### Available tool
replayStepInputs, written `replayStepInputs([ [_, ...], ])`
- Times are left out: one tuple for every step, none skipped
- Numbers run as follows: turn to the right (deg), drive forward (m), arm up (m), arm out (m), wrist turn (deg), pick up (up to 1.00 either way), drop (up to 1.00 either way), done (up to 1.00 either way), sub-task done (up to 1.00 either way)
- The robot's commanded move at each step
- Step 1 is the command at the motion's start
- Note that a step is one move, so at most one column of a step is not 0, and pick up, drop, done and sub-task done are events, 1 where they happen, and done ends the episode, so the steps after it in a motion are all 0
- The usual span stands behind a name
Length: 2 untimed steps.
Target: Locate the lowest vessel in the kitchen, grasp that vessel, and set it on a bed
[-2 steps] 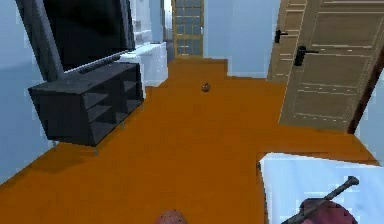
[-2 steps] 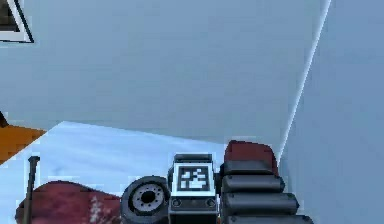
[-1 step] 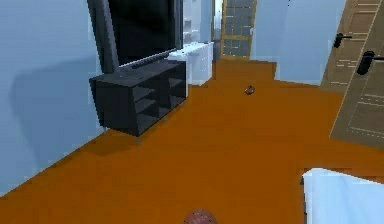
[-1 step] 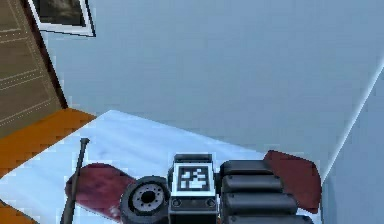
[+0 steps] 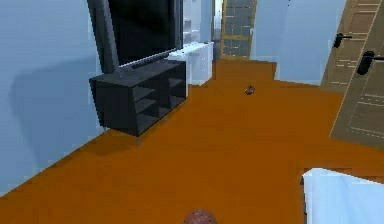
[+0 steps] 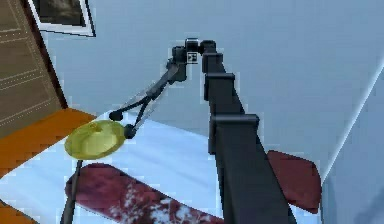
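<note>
A yellow-green, shallow, round vessel (image 6: 95, 140) hangs tilted at the far end of my gripper (image 6: 122, 123), just above the near corner of a bed (image 6: 175, 158) with a white sheet. The gripper holds this vessel. My dark arm (image 6: 235, 140) rises from the bottom edge and reaches out over the bed. A white corner of the bed (image 5: 345, 195) also lies at the forward view's bottom right.
A dark red blanket (image 6: 130, 195) and a dark red pillow (image 6: 295, 175) lie on the bed. A wooden door (image 6: 20, 70) and a framed picture (image 6: 62, 15) are on the left. Ahead are a black TV stand (image 5: 140, 95), a white cabinet (image 5: 195, 62), open orange floor and a small dark object (image 5: 250, 90).
</note>
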Motion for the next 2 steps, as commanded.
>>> replayStepInputs([
  [0.0, 0.00, 0.00, 0.00, 45.0, 0.00, 0.00, 0.00, 0.00],
  [0.0, 0.00, 0.00, 0.00, 45.0, 0.00, 0.00, 0.00, 0.00],
])
